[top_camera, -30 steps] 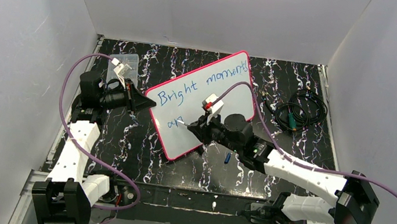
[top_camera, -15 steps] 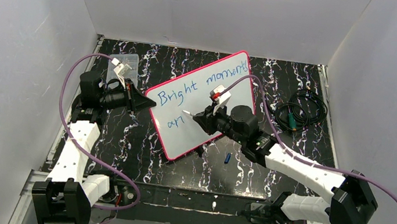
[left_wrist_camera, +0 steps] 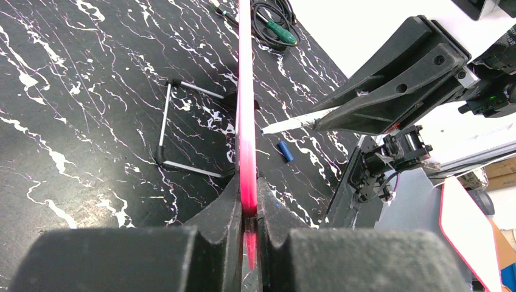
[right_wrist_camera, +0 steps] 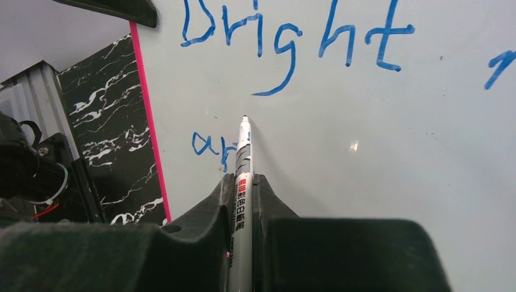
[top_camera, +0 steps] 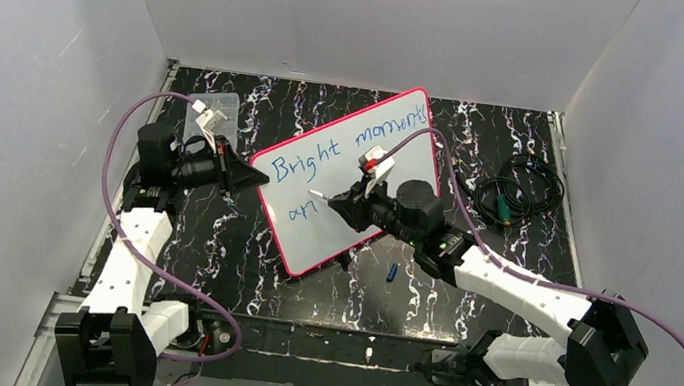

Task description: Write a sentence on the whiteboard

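Observation:
The whiteboard (top_camera: pixel 394 155), white with a pink-red rim, stands tilted on a wire stand. My left gripper (top_camera: pixel 254 179) is shut on its left rim (left_wrist_camera: pixel 246 176). The sentence (top_camera: pixel 350 144) so reads "Bright moments" in blue on the top line, with "an" (top_camera: pixel 299 212) below it. My right gripper (top_camera: pixel 348 205) is shut on a silver marker (right_wrist_camera: pixel 243 182). The marker's tip (right_wrist_camera: pixel 244 118) is at the board, just above the right end of the "an" (right_wrist_camera: pixel 210 146) and below "Bright" (right_wrist_camera: pixel 292 36).
A blue marker cap (top_camera: pixel 391 272) lies on the black marbled table (top_camera: pixel 532 250) below the board. A coil of black cable with a green plug (top_camera: pixel 512 192) lies at the right. A clear plastic box (top_camera: pixel 212 106) stands at the back left. White walls enclose the table.
My right gripper has moved the marker up, from the "an" on the lower line to a spot just above its right end. The left arm and the board have not moved.

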`<state>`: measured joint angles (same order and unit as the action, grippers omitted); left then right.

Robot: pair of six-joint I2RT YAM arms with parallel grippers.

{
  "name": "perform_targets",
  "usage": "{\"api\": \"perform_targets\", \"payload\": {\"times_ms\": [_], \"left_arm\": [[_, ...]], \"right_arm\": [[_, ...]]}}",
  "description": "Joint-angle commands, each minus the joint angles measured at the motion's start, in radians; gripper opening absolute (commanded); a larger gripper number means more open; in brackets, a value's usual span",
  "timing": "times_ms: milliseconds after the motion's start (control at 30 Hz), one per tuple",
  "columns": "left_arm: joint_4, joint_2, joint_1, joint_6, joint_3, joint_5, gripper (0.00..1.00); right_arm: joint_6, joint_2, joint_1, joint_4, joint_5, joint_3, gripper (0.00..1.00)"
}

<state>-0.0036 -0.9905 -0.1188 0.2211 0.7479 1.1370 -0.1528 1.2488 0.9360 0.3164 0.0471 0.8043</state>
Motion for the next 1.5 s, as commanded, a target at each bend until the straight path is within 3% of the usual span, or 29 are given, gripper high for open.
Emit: {"api": "perform_targets", "payload": {"times_ms": [0,400,1467], "left_arm": [[0.044,0.029,0.002,-0.005,0.010,0.030,0.00],[0.045,0.026,0.002,-0.005,0.010,0.030,0.00],[0.046,0.029,0.002,-0.005,0.010,0.032,0.00]], "right_arm": [[0.011,0.004,-0.002,0.043,0.076,0.046,0.01],[-0.001,0.047,0.020,0.073,0.119,0.066,0.01],[0.008,0.110,0.031,0.081,0.038,0.047,0.01]]}}
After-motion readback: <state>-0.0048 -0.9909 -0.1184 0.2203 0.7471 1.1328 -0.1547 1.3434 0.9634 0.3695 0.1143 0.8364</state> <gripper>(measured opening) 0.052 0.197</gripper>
